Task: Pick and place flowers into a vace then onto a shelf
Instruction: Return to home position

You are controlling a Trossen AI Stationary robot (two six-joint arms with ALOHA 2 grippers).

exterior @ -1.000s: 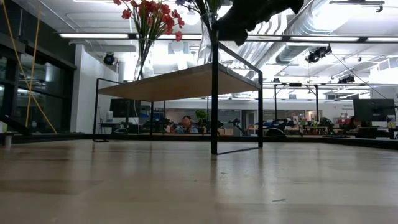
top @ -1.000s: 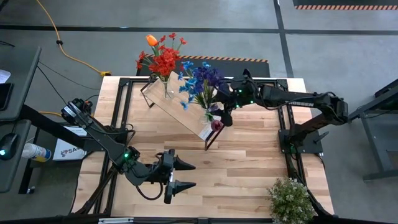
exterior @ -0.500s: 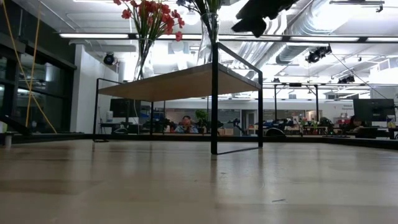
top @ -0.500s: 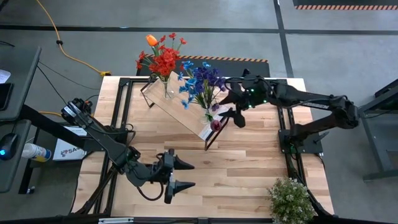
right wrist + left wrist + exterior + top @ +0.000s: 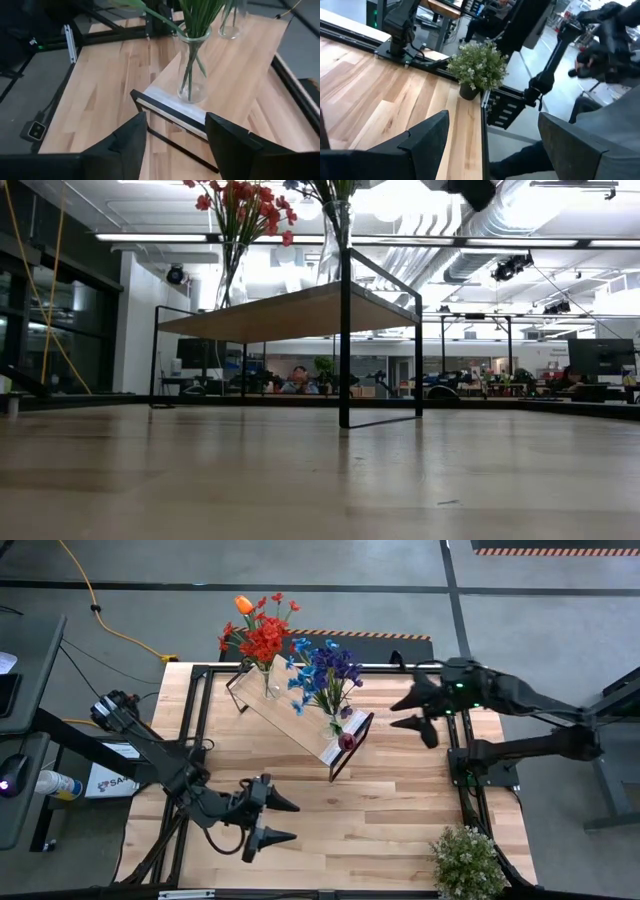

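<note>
The shelf (image 5: 290, 710) stands slanting across the table's far middle on thin black legs. Two glass vases stand on its board. One (image 5: 268, 680) holds red sprays and an orange tulip (image 5: 243, 604). The other (image 5: 337, 720) holds blue and purple blooms (image 5: 322, 668), with a dark pink rose (image 5: 348, 741) low beside it. My right gripper (image 5: 393, 715) is open, hanging in the air right of the shelf's end; its wrist view shows the vase of green stems (image 5: 192, 70) ahead of it (image 5: 176, 120). My left gripper (image 5: 293, 821) waits open over the table's near left.
A bushy green potted plant (image 5: 466, 862) stands at the table's near right corner, also ahead of my left gripper (image 5: 477, 67). Bare wood lies between the shelf and the near edge. In the low view, the shelf (image 5: 290, 310) rises over the tabletop, with people far behind.
My right gripper has drawn back from the vase of blue and purple blooms, moving toward the table's right edge and upward. The vase has stayed upright on the shelf. My left gripper has shifted a little toward the table's left edge.
</note>
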